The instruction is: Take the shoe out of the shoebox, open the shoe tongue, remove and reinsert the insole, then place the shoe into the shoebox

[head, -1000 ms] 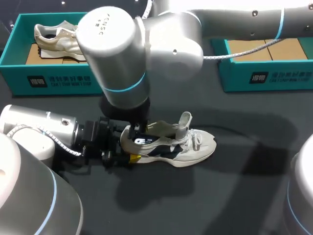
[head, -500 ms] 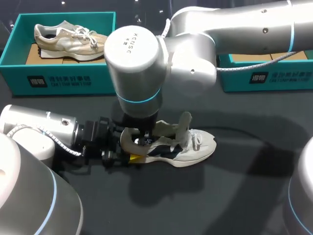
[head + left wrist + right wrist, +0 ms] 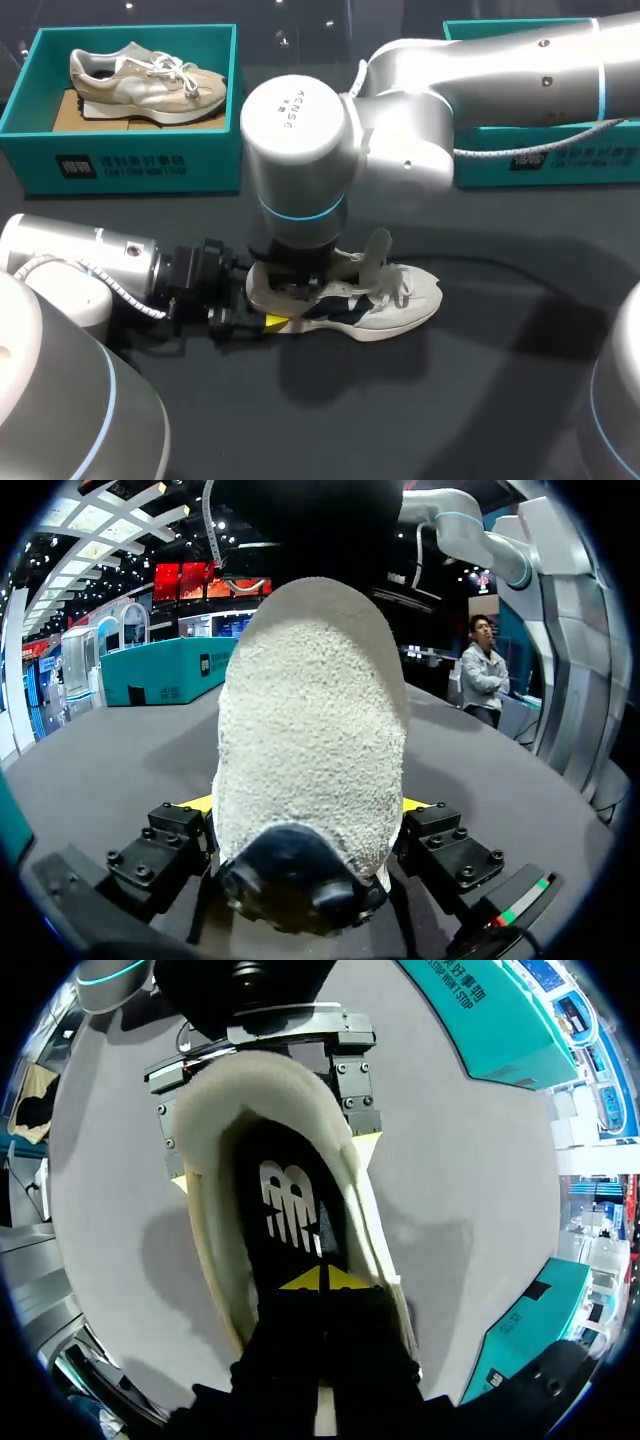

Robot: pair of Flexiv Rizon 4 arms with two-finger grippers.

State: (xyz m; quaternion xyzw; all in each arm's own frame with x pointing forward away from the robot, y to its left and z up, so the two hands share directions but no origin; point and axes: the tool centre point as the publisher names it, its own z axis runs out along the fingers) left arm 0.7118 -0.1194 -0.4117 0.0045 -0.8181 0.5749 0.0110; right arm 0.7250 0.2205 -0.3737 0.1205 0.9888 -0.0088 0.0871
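Left shoebox (image 3: 130, 165): teal, upper left of the head view; a beige second shoe (image 3: 145, 78) stands inside it on its sole, on brown card.
Left arm (image 3: 80, 265): enters at the lower left and lies low over the table, pointing toward the middle of the frame.
Left gripper (image 3: 262, 322): clamped on the shoe; in the left wrist view its two fingers press the heel (image 3: 310, 730) from either side, with a yellow tip showing at each flank.
Shoe (image 3: 385, 300): pale grey with a dark side panel, standing on its sole on the table just left of the frame's centre, outside both boxes, toe toward the right.
Tongue (image 3: 376, 250): pulled up and standing clear of the laces.
Insole (image 3: 290, 1205): black with a white mark, lying in the shoe's opening.
Right gripper (image 3: 322, 1280): lowered into the opening, its yellow tips drawn together over the insole; whether they pinch it cannot be told.
Right arm (image 3: 420, 110): comes in from the upper right, its wrist directly above the shoe's rear half.
Right shoebox (image 3: 540, 165): teal, upper right, partly hidden behind the right arm.
Table (image 3: 480, 400): dark and matte.
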